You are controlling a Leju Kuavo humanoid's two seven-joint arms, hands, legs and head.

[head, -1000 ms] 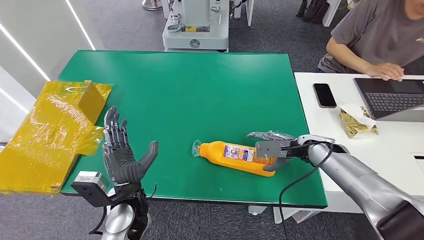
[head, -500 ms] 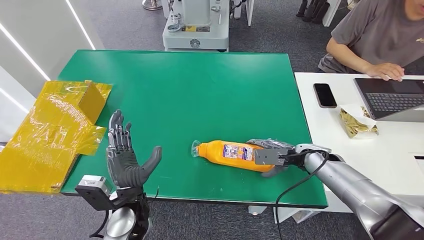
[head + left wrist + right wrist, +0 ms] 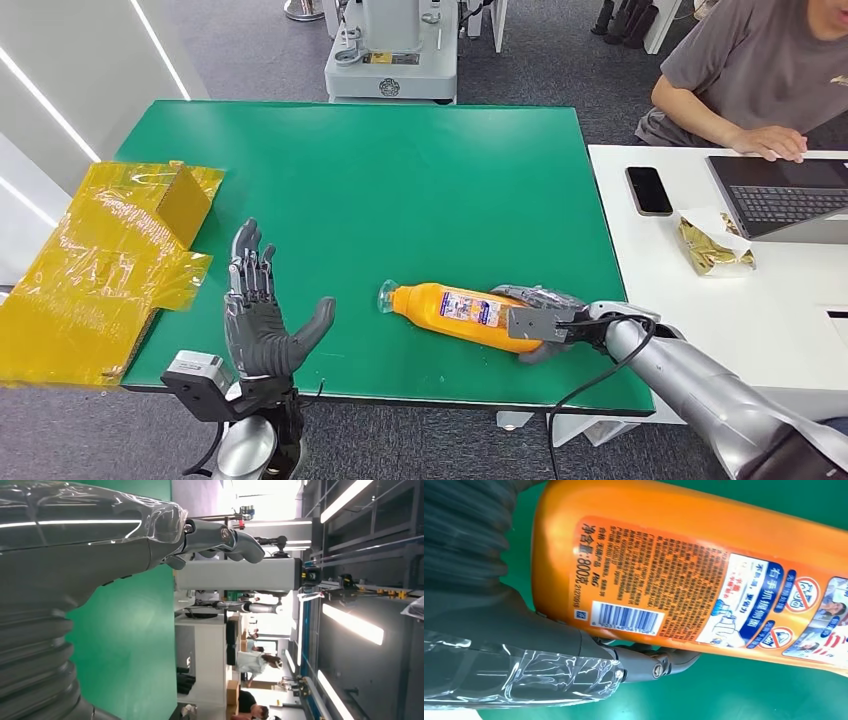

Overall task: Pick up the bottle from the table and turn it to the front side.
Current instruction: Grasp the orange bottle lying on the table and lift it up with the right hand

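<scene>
Right hand (image 3: 545, 322) wraps orange bottle (image 3: 462, 313) base, near table (image 3: 400, 180) front edge | left hand (image 3: 262, 318) spread, empty | we'd firm grip, then roll.

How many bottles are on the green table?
1. The orange bottle lies on its side near the green table's front edge, its base in the right hand. None seems hidden.
</scene>
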